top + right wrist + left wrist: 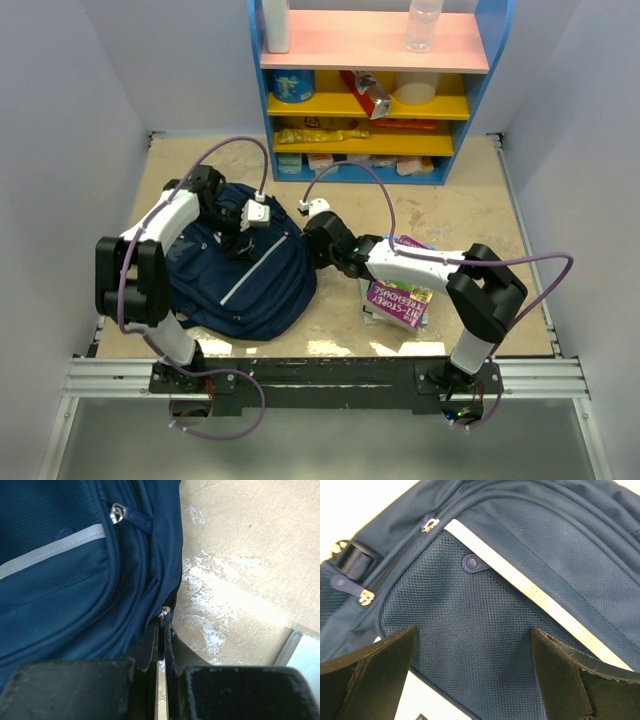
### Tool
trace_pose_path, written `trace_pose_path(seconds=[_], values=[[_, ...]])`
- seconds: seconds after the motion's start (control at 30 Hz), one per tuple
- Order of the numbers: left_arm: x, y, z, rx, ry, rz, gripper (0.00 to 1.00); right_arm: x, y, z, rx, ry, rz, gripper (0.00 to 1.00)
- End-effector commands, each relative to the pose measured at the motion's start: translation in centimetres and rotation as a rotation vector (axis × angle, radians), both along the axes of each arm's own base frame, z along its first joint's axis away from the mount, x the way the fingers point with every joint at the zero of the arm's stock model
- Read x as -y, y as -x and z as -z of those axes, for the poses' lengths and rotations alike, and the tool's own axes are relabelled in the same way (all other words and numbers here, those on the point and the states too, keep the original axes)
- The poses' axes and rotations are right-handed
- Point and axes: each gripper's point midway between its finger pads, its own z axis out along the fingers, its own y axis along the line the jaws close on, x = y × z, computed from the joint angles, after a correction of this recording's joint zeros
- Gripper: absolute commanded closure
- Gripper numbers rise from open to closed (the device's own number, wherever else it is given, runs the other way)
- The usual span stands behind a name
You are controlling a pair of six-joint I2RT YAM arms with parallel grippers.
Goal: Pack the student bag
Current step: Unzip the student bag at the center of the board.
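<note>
The student bag [245, 280] is a navy backpack lying flat on the table's left half, with a light stripe [535, 595] across its front. My left gripper [241, 237] hovers open just over the bag's upper part. In the left wrist view its fingers [387, 662] stand wide apart above the mesh pocket [465, 625], holding nothing. My right gripper [318, 246] is at the bag's right edge. It is shut on a zipper pull [163, 614] in the side seam, its fingertips [154, 640] pressed together just below the metal slider. A second zipper pull [118, 513] lies higher up.
A stack of books [400, 292] with a purple cover lies on the table under the right arm. A blue shelf unit [375, 90] with boxes, snacks and a bottle [424, 22] stands at the back. White walls close in both sides.
</note>
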Motion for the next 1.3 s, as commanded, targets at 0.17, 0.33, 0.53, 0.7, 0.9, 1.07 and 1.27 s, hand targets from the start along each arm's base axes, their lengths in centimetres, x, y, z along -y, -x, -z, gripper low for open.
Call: trace_pose_path(seconds=[0.17,0.33,0.53,0.7,0.9,1.07,1.27], values=[[-0.3,-6.8,6.7,-0.007,-0.040,-0.158,0.00,-3.4,0.8,-3.5,0.037,-0.140,-0.126,1.00],[0.2,-6.6,8.5,-0.072,-0.055,-0.233,0.03,-1.8,3.1,-1.5,-0.004,-0.104,-0.141,1.00],[-0.4,-7.0,9.0,-0.114,-0.093,-0.294,0.13,-0.2,5.8,-1.5,-0.026,-0.100,-0.158,1.00],[-0.5,-6.5,9.9,-0.109,-0.160,-0.313,0.20,-1.2,7.8,-1.8,-0.052,-0.141,-0.201,1.00],[0.7,-6.0,10.7,-0.123,-0.192,-0.346,0.24,-4.6,10.6,-2.0,-0.073,-0.144,-0.263,1.00],[2.1,-5.6,10.4,-0.153,-0.175,-0.347,0.25,-8.0,13.0,-1.6,-0.117,-0.200,-0.318,1.00],[3.7,-5.2,9.1,-0.190,-0.122,-0.342,0.26,-12.5,13.4,-4.6,-0.017,-0.261,-0.378,1.00]])
